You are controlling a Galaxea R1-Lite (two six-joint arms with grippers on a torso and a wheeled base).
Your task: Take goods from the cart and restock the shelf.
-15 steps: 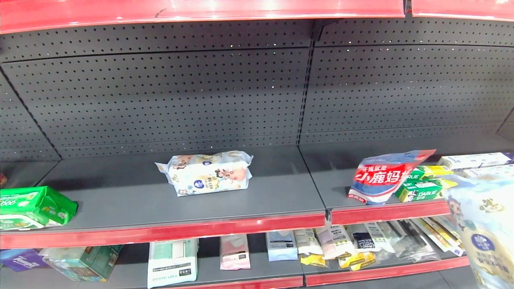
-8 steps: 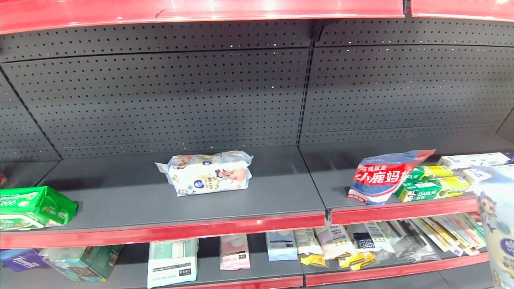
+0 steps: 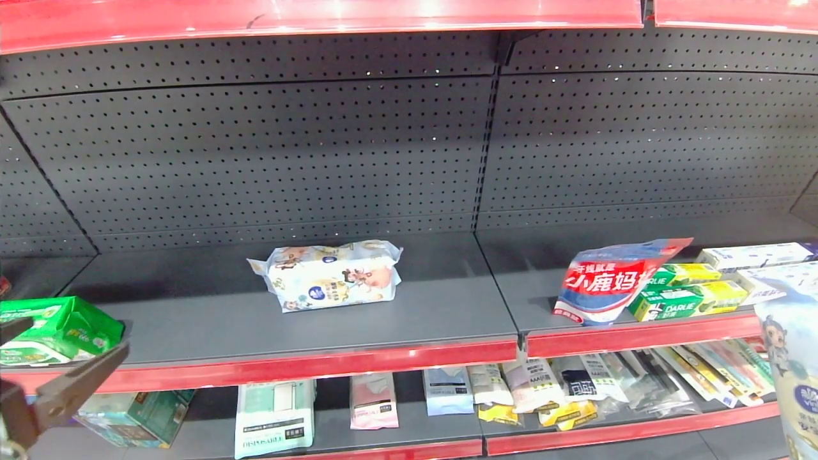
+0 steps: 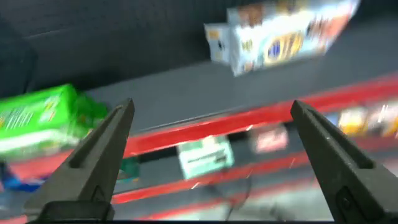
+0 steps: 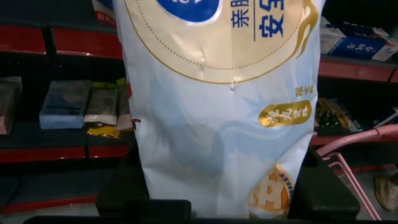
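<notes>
A pale blue tissue pack with cartoon print (image 3: 792, 370) hangs at the far right edge of the head view, in front of the shelf's right bay. My right gripper (image 5: 217, 194) is shut on this pack (image 5: 217, 106), with a dark finger on each side of it. A matching pack (image 3: 329, 273) lies on the grey middle shelf (image 3: 287, 326), left of the bay divider. My left gripper (image 3: 80, 333) is open at the lower left, in front of the shelf's red front edge and close to a green tissue pack (image 3: 64, 326). In the left wrist view this open gripper (image 4: 211, 104) holds nothing, and the matching pack (image 4: 283, 34) and the green pack (image 4: 43, 118) lie beyond it.
A red-and-blue pouch (image 3: 607, 281) and green toothpaste boxes (image 3: 684, 297) crowd the right bay's front. Bare shelf lies on both sides of the matching pack. The lower shelf holds several sachets (image 3: 543, 390) and packs. A pink cart frame (image 5: 367, 155) stands to the right of the held pack in the right wrist view.
The held pack has shifted right, toward the edge of the head view. My left gripper has come into the head view at the lower left, open.
</notes>
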